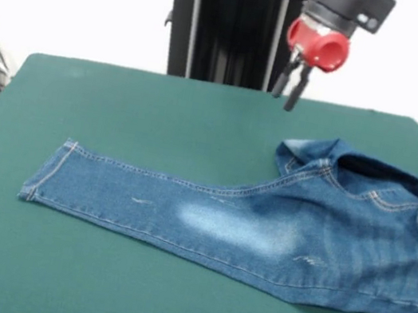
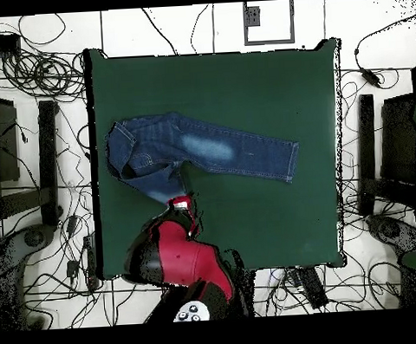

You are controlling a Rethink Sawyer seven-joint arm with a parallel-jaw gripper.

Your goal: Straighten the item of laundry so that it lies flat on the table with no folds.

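Jeans [image 1: 278,225] lie across the green table [image 1: 161,107], and in the front view I see one leg stretched out flat toward the left with its hem at the far left end, while the waist end on the right is bunched, a flap of waistband folded up and over. The second leg isn't laid out on its own; I judge it's tucked under or doubled at the waist end, and the overhead view shows a short dark lump of denim poking toward the robot's side there. Gripper [image 1: 292,86] hangs above the table behind the folded waistband, clear of the cloth, jaws close together with only a thin gap, pinching nothing. Risks as I see them: if I drop straight down with the jaws this narrow, I may just poke the denim and shove the fold deeper instead of catching an edge. Grabbing too many layers at the waistband would drag the whole garment and wrinkle the flat leg. The waist end also sits near the table's edge in the front view, so a pull that way could slide denim off the side. I can't tell how the hidden leg is folded, so any pull direction is a guess.
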